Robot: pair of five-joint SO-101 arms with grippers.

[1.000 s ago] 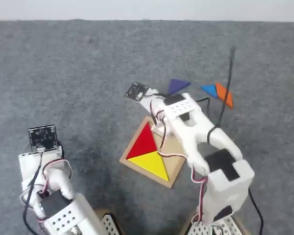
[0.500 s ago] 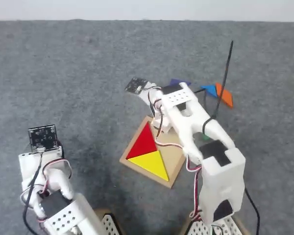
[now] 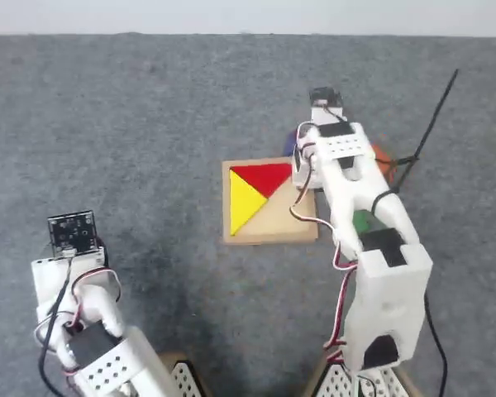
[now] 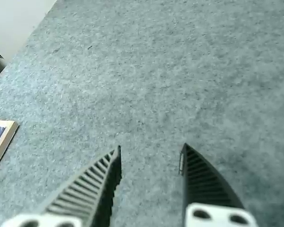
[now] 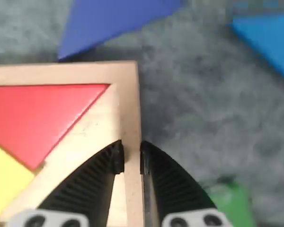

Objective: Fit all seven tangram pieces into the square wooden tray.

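Clamping the square wooden tray [image 5: 131, 104] by its rim, our right gripper [image 5: 130, 158] sits beside two seated pieces: red triangle [image 5: 38, 113], yellow triangle [image 5: 4, 182]. We count four outside on the carpet [image 4: 180, 71]: dark blue piece [image 5: 113, 16], light blue piece [image 5: 270, 33], orange piece, green piece [image 5: 229, 201]. Our left gripper [image 4: 149, 161] gapes above bare carpet.

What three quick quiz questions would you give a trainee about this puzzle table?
1. True or false: the tray already holds all seven pieces.
2. What is the right gripper pinching? A the tray's rim, B a blue piece, C nothing.
3. Fill in: next to the red piece in the tray lies a ____ piece.
Key: 1 false; 2 A; 3 yellow piece.
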